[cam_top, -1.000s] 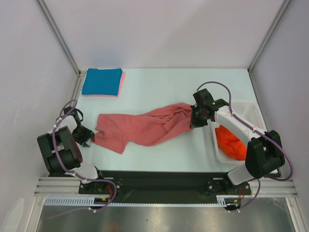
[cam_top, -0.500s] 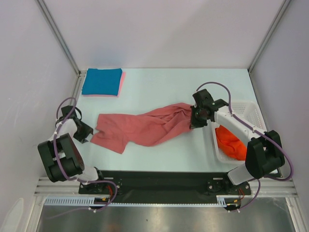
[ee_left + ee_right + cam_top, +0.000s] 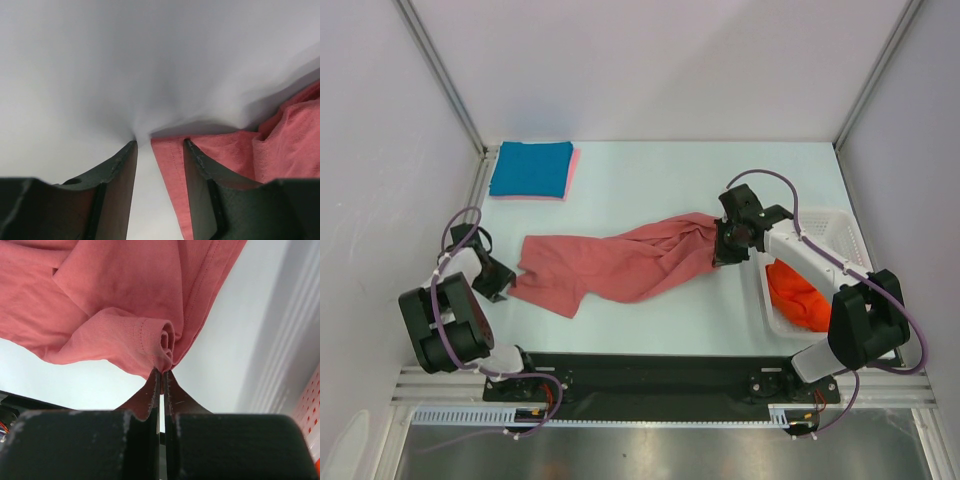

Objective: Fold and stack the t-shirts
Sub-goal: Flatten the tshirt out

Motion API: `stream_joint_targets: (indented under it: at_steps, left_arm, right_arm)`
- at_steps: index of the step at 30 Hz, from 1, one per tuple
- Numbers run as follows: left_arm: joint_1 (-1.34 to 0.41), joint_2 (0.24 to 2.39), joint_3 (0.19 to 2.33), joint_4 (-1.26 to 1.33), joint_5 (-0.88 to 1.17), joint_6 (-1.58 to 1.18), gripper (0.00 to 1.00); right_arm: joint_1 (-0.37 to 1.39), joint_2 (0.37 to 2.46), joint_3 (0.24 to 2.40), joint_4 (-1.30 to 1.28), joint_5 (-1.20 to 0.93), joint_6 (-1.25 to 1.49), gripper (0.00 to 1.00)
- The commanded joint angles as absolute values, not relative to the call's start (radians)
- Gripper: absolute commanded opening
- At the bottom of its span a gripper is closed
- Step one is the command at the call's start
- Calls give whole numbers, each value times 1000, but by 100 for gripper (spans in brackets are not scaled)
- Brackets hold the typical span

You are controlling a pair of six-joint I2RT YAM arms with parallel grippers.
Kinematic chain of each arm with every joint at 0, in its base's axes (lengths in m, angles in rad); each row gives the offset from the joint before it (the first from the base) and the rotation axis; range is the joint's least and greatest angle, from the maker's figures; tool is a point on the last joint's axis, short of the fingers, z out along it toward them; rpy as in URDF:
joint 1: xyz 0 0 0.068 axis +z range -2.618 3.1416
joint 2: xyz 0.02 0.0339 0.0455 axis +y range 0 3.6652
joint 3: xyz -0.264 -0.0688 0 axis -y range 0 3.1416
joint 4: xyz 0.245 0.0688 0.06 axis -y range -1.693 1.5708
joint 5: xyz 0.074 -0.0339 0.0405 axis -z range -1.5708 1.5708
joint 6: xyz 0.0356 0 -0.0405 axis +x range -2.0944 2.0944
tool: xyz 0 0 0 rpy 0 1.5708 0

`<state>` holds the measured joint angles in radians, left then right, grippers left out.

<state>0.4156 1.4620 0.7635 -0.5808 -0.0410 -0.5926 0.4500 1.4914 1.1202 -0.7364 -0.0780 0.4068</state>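
A dusty salmon-red t-shirt (image 3: 620, 262) lies stretched across the middle of the table. My right gripper (image 3: 718, 250) is shut on its bunched right end; the right wrist view shows the cloth (image 3: 115, 285) pinched at the tips of that gripper (image 3: 162, 371). My left gripper (image 3: 503, 284) sits low at the shirt's left corner, open. In the left wrist view the hemmed corner (image 3: 172, 170) lies on the table between the fingers of that gripper (image 3: 160, 145), close to the right one. A folded teal-blue t-shirt (image 3: 530, 168) rests on a light pink one (image 3: 573, 172) at the back left.
A white lattice basket (image 3: 840, 225) stands at the right edge, holding bright orange-red t-shirts (image 3: 798, 295). Grey walls close in the table on the left, back and right. The right arm's link reaches over the basket's back-left side.
My left gripper has shifted slightly at the shirt's left corner and its jaws have widened a little. The shirt and the right arm have not moved.
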Motion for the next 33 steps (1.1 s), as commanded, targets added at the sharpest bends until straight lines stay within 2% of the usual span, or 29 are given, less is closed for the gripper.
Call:
stream_joint_targets:
  at_steps: [1, 5, 10, 11, 12, 22, 28, 33]
  left_arm:
    - [422, 1500, 768, -543, -49, -571, 47]
    - [422, 1531, 781, -520, -46, -566, 43]
    - [419, 1562, 784, -499, -12, -563, 23]
    - [420, 1563, 785, -500, -12, -563, 14]
    - [417, 1562, 787, -514, -18, -564, 1]
    - [416, 1395, 928, -704, -107, -589, 0]
    - [407, 1191, 1046, -753, -115, -612, 1]
    - [332, 1128, 1291, -880, -196, -601, 0]
  right_arm:
    - [454, 1480, 1127, -733, -84, 403, 0]
    - [454, 1480, 1129, -742, -74, 402, 0]
    - [454, 1480, 1131, -749, -75, 405, 0]
    - [456, 1482, 1132, -750, -74, 402, 0]
    - [454, 1489, 1140, -752, -74, 400, 0]
    - [414, 1604, 1304, -896, 58, 341, 0]
    - [396, 1649, 1431, -954, 136, 341, 0]
    - [394, 1612, 1517, -1001, 150, 328, 0]
